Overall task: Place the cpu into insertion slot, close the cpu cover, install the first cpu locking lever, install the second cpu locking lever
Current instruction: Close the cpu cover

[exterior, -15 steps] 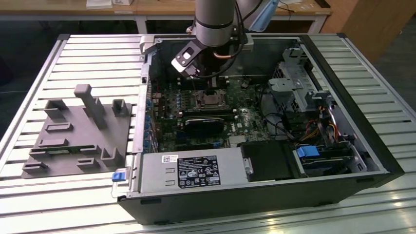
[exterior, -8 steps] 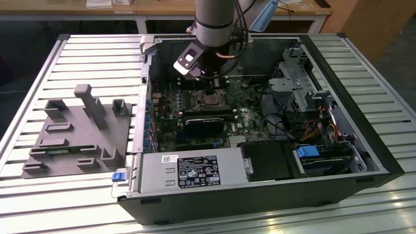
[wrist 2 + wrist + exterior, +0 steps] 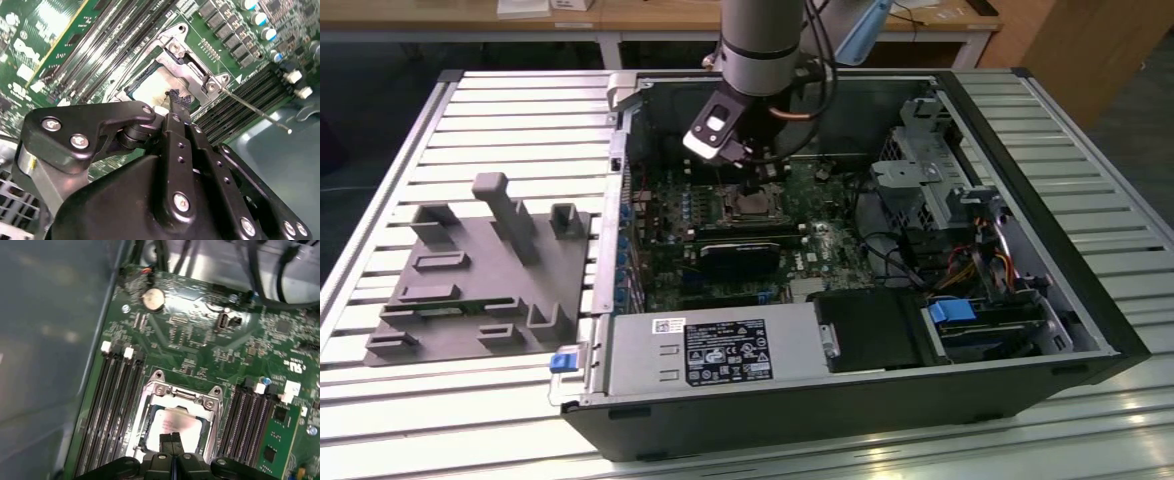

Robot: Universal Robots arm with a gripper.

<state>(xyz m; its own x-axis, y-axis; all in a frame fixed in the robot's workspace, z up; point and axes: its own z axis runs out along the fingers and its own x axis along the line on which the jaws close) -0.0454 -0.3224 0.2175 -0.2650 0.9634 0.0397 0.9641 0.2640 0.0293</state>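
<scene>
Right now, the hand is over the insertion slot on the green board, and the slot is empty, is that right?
Not empty: the cpu already lies in the insertion slot, as the first wrist view shows. The hand is indeed over it.

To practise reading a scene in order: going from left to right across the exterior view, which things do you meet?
Grey slotted fixture → insertion slot → silvery drive cage → black side wall of the case.
</scene>
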